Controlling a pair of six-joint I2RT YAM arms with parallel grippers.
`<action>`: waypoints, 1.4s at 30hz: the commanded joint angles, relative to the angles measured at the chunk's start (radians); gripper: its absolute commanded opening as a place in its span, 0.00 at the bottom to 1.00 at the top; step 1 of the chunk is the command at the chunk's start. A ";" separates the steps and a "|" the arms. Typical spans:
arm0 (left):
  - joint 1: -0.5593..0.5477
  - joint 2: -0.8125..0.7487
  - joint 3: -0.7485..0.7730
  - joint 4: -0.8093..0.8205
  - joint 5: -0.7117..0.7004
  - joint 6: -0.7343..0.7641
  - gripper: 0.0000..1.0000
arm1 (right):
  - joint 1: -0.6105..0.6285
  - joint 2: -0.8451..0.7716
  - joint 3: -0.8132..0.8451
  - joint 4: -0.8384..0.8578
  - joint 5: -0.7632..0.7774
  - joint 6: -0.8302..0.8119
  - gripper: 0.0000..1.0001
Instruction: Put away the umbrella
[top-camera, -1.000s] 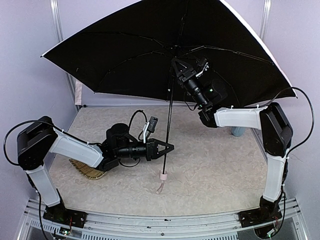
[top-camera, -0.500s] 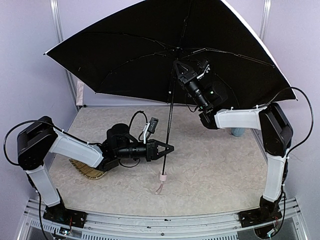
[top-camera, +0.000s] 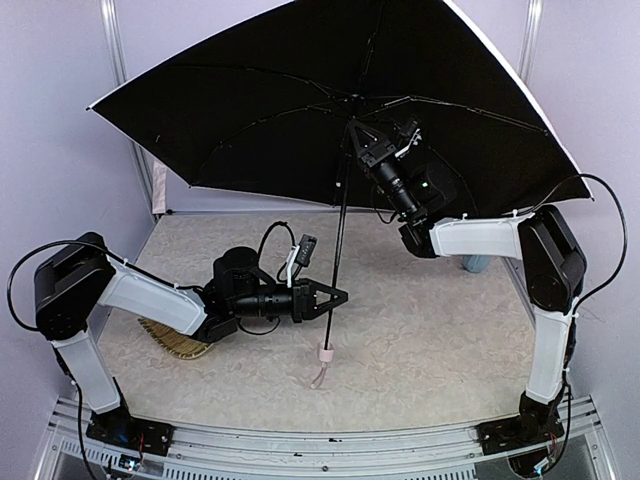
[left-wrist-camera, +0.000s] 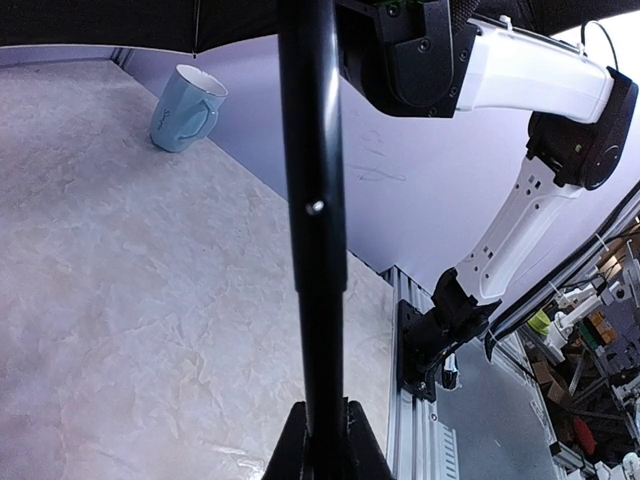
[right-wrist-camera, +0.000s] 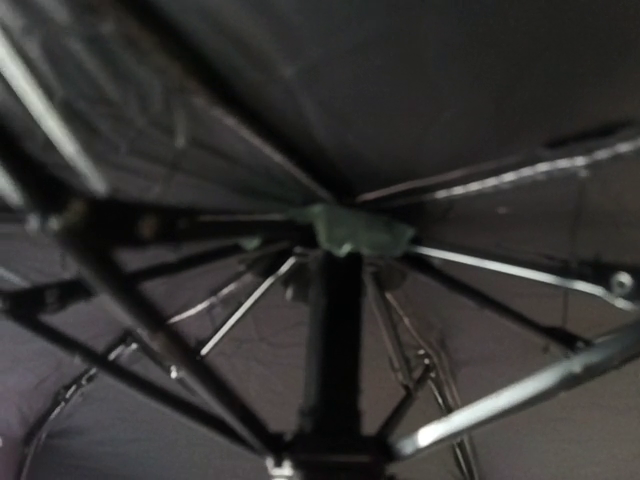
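Count: you have one umbrella (top-camera: 300, 110), two arms, one pale blue mug (left-wrist-camera: 185, 108) and one woven tray (top-camera: 175, 342).
Umbrella: it stands open over the table, and its black lining faces you. The thin shaft (top-camera: 340, 230) is almost upright, with the whitish handle (top-camera: 325, 352) low over the table.
Left gripper (top-camera: 338, 296): your fingers are closed tight on the lower shaft, just above the handle.
Right gripper (top-camera: 355, 135): it is high at the shaft, just under the ribs. I cannot tell if it grips or stands loose.
Mug: upright, at the far right of the table.
Tray: partly under your left arm.
Surface: the table (top-camera: 430, 350) is pale beige and marbled, with a metal rail (top-camera: 330, 440) at the near edge.
Room: plain lilac walls (top-camera: 50, 150).
Writing: faint marks (left-wrist-camera: 375, 160) on the wall, too faint to read.
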 joint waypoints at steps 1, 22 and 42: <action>-0.009 -0.016 0.021 0.100 0.017 0.070 0.00 | -0.014 -0.009 0.021 -0.008 -0.017 -0.013 0.14; -0.033 -0.068 0.042 -0.054 -0.200 0.172 0.00 | 0.049 -0.148 -0.032 -0.352 0.226 -0.497 0.45; -0.051 -0.077 0.057 -0.095 -0.294 0.214 0.00 | 0.154 -0.154 0.018 -0.459 0.500 -0.934 0.33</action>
